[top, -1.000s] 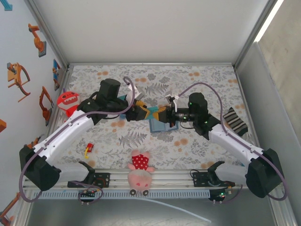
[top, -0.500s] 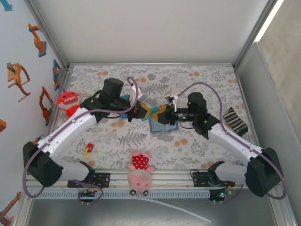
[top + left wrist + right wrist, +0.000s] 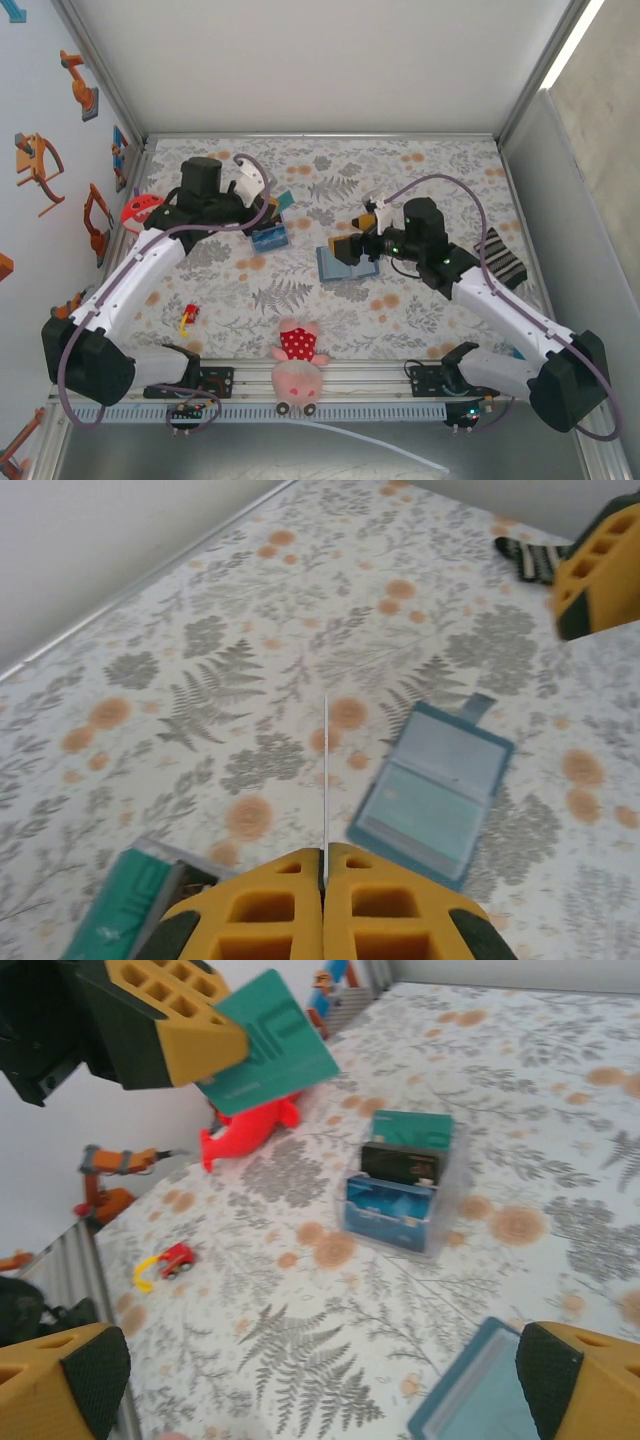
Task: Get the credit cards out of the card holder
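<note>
Nearest the arm bases, a pink plush toy [image 3: 298, 362] lies at the edge of the floral table [image 3: 430, 170], with a small red toy car [image 3: 187, 318] off to its left. Further in, about mid-table, the card holder [image 3: 338, 265] lies opened flat with both panels facing up. The right gripper [image 3: 358, 235] hovers over its far edge, jaws spread wide with nothing between them. From that arm's own wrist camera, a corner of the holder sits just inside the right-hand finger.

Beyond the holder and to the left stands a clear card box [image 3: 400, 1208] with cards slotted upright: a blue one in front, a dark one behind it and a teal one at the back. High above the box, the left gripper [image 3: 325, 858] is clamped tight on a teal credit card [image 3: 268, 1038]. Its wrist camera sees the card edge-on, as a thin pale line.

The step in hand looks like stowing one card that is already out of the holder. The next move calls for lining the card's lower edge up with a free slot in the box and lowering it straight before letting go. The holder's pockets look pale and flat from the left wrist view, possibly empty, though the view is too small to be sure.
</note>
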